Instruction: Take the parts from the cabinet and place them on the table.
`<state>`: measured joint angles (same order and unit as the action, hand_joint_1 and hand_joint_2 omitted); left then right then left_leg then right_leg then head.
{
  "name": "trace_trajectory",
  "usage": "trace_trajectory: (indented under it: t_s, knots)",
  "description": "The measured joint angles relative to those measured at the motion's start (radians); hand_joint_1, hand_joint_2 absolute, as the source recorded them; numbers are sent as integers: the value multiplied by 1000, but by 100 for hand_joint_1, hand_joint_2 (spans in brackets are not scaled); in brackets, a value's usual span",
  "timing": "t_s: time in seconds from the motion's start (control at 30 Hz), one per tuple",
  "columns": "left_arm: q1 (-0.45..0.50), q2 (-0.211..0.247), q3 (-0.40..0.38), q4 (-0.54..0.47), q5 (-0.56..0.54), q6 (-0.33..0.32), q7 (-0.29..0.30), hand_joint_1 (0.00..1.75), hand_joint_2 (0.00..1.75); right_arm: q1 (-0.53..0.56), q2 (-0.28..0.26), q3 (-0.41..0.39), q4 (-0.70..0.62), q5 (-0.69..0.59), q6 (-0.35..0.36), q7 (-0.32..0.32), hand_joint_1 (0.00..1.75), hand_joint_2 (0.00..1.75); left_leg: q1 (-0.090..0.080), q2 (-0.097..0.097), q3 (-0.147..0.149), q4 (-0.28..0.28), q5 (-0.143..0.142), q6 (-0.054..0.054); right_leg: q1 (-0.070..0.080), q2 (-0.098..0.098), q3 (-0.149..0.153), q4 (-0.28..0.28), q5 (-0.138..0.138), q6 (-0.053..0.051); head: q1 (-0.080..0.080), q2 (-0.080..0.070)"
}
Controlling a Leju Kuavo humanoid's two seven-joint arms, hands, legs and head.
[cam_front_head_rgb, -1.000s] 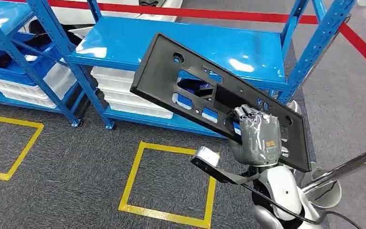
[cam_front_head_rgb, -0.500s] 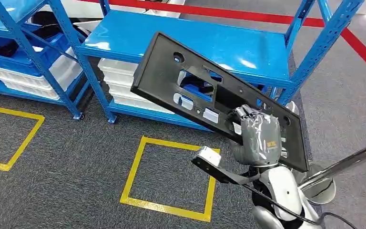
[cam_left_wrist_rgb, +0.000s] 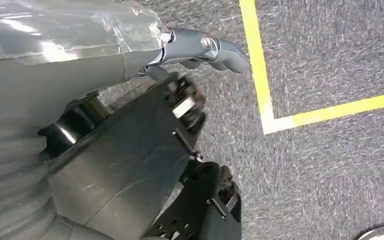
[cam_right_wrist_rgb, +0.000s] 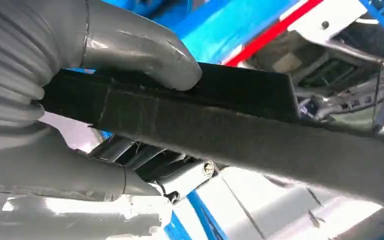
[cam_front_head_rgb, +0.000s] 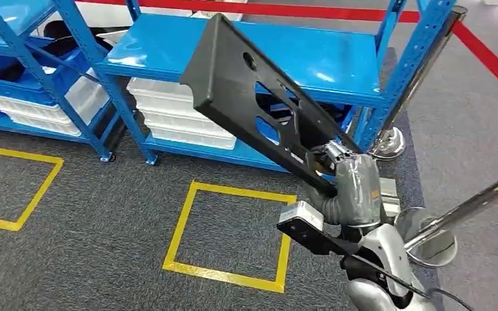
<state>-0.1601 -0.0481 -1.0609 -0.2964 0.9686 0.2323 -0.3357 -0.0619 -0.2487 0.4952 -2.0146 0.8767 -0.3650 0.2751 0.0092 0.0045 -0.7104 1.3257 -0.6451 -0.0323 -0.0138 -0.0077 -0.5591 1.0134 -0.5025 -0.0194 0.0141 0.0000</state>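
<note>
We see right hand [cam_front_head_rgb: 356, 188] gripping black panel [cam_front_head_rgb: 253, 97] by lower end, panel tilted up before blue shelf [cam_front_head_rgb: 324, 58]; left hand [cam_left_wrist_rgb: 200, 47] fingers: cannot tell

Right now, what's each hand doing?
Left hand: cannot be told whether it is open or closed.
Right hand: holding the black panel.

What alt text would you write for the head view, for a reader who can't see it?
The robot's right hand grips one end of a long black panel with cut-outs, tilted up in front of a blue shelf rack holding stacked white bins. Below lies grey carpet with a yellow taped square.
</note>
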Motion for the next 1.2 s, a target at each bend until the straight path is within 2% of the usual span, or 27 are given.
trace_trajectory:
  t_s: [0.03,0.07,0.13,0.17,0.2,0.3,0.33,0.37,0.4,0.47,0.5,0.53,0.57,0.6,0.63,0.67,0.7,0.83,0.87,0.9,0.97,1.0,1.03,1.07,1.1,1.17,1.2]
  knots:
    - [1,0,0,0,0,0,0,0,175,2,0,0,1,-5,-7,-3,175,175,1,0,7,6,5,0,0,0,-5,1,4,1,-1,0]
    - [2,0,0,0,0,0,0,0,175,4,1,-2,2,-9,-11,-5,175,175,1,0,38,-35,28,2,0,0,-10,2,7,2,-4,0]
    - [2,0,0,0,-1,0,0,0,175,5,3,-5,2,-11,-13,-6,175,175,2,0,144,-209,101,9,0,2,-14,6,10,6,-10,0]
    - [1,0,0,0,-1,0,0,0,175,5,3,-7,2,-10,-16,-5,175,175,2,-1,187,-289,116,14,0,2,-15,8,11,8,-13,0]
    - [-1,0,0,0,-1,0,0,0,175,5,3,-8,2,-7,-20,-4,175,175,-3,-1,193,-315,111,16,7,2,-20,16,12,14,-15,0]
    - [3,0,0,0,-2,3,0,0,175,8,4,-12,2,3,-24,-3,175,175,-9,-2,180,-308,119,29,2,1,-27,11,26,34,-11,0]
    - [3,0,0,0,-2,3,0,0,175,9,4,-16,2,4,-27,-5,175,175,-3,-1,179,-319,130,42,3,2,-30,11,26,39,-12,0]
    - [1,0,0,0,-2,3,0,0,175,11,4,-19,2,6,-31,-6,175,175,0,4,176,-324,138,50,-2,4,-33,27,3,44,-14,0]
    - [-1,0,0,0,-2,3,0,0,175,11,4,-20,2,8,-33,-8,175,175,0,4,169,-325,143,57,-1,4,-51,68,-38,48,-3,0]
    - [-1,0,0,0,-2,3,0,0,175,14,4,-22,2,13,-35,-8,175,175,-3,6,152,-322,151,63,-2,5,-111,225,-129,55,10,0]
    - [0,0,0,0,-2,3,0,0,175,16,4,-23,2,17,-34,-8,175,175,-4,6,144,-320,155,63,-3,5,-133,292,-155,58,14,0]
    - [0,0,0,0,-2,3,0,0,175,17,4,-23,3,21,-33,-6,175,175,-4,6,136,-317,159,62,-3,5,-134,314,-156,59,19,0]
    - [0,0,0,0,-2,3,0,0,175,17,4,-23,5,22,-32,-5,175,175,-4,6,130,-314,162,61,-3,5,-111,285,-134,60,23,0]
    - [0,0,0,0,-2,3,0,0,175,17,4,-23,5,22,-32,-5,175,175,-3,6,126,-310,163,60,-3,4,-65,214,-97,58,27,0]
    - [0,0,0,0,-2,3,0,0,175,17,4,-23,5,24,-32,-3,175,175,-2,6,123,-305,164,58,-4,4,-7,116,-56,56,33,0]
    - [0,0,0,0,-2,3,0,0,175,16,4,-23,5,24,-31,-2,175,175,-2,6,121,-300,165,55,-4,4,42,25,-34,53,39,0]
    - [-1,0,0,0,-2,3,0,0,175,16,4,-23,5,24,-31,-1,175,175,-8,5,114,-296,167,48,2,6,48,2,-48,51,42,0]
    - [-1,0,0,0,-2,2,0,0,175,17,4,-24,7,37,-28,5,175,175,-7,4,105,-297,184,23,2,8,31,0,-27,24,31,0]
    - [-1,0,0,0,-2,2,0,0,175,14,4,-25,7,44,-27,7,175,175,-3,2,101,-285,168,17,-3,3,29,-5,-17,16,31,0]
    - [-2,0,0,0,-2,2,0,0,175,13,4,-25,8,49,-27,11,175,175,-3,1,88,-251,133,10,-2,2,24,-5,-13,11,25,0]
    - [-1,0,0,0,-2,2,0,0,175,14,4,-25,9,62,-24,17,175,175,1,1,36,-108,43,1,-1,-6,13,-4,-6,1,5,0]
    - [1,0,0,0,-1,2,0,0,175,14,4,-25,10,68,-20,21,175,175,2,2,11,-36,12,-3,-1,-9,7,-3,-2,0,2,0]
    - [2,0,0,0,-1,2,0,0,175,14,4,-25,11,75,-16,24,175,175,3,2,3,1,2,-4,-1,-12,1,-2,1,1,0,0]
    - [4,0,0,0,-1,2,0,0,175,14,4,-25,11,78,-13,26,175,175,3,2,18,-10,14,-4,-1,-14,-3,0,3,2,-3,0]
    - [4,0,0,0,-1,2,0,0,175,14,4,-25,12,79,-11,27,175,175,4,2,56,-65,45,-2,-1,-18,-5,1,5,4,-8,0]
    - [3,0,0,0,-1,2,0,0,175,14,4,-25,12,81,-10,28,175,175,6,12,163,-250,121,2,-2,-26,-6,5,6,6,-13,0]
    - [1,0,0,0,-1,2,0,0,175,14,4,-25,12,83,-10,28,175,175,4,25,183,-301,114,6,3,-30,-9,8,6,12,-15,0]
